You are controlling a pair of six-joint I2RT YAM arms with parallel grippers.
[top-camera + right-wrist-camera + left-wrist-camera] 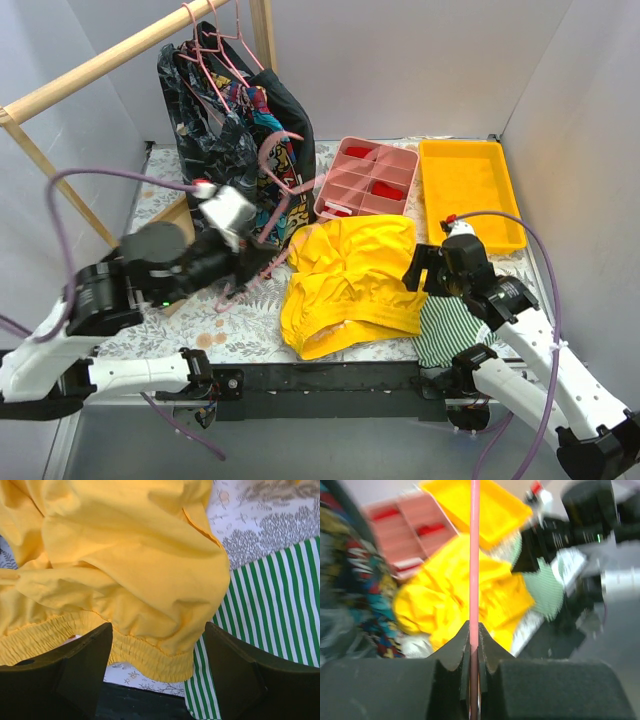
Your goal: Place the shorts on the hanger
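Note:
The yellow shorts [350, 280] lie crumpled on the patterned table cover, the gathered waistband toward the near edge. In the left wrist view they [455, 595] lie behind the hanger. My left gripper [262, 262] is shut on the thin pink wire hanger [265, 155] and holds it just left of the shorts. In the left wrist view the wire [474, 555] runs straight up from the closed gripper [474, 630]. My right gripper [415, 270] is open over the shorts' right edge. In the right wrist view the gripper [157, 645] straddles the waistband [145, 655], fabric filling the view [125, 555].
A green-and-white striped cloth [450, 325] lies under the shorts' right side, also in the right wrist view [280, 605]. A pink compartment tray [365, 177] and yellow tray [470, 190] stand behind. Dark patterned garments [230, 110] hang from a wooden rail [110, 60] at back left.

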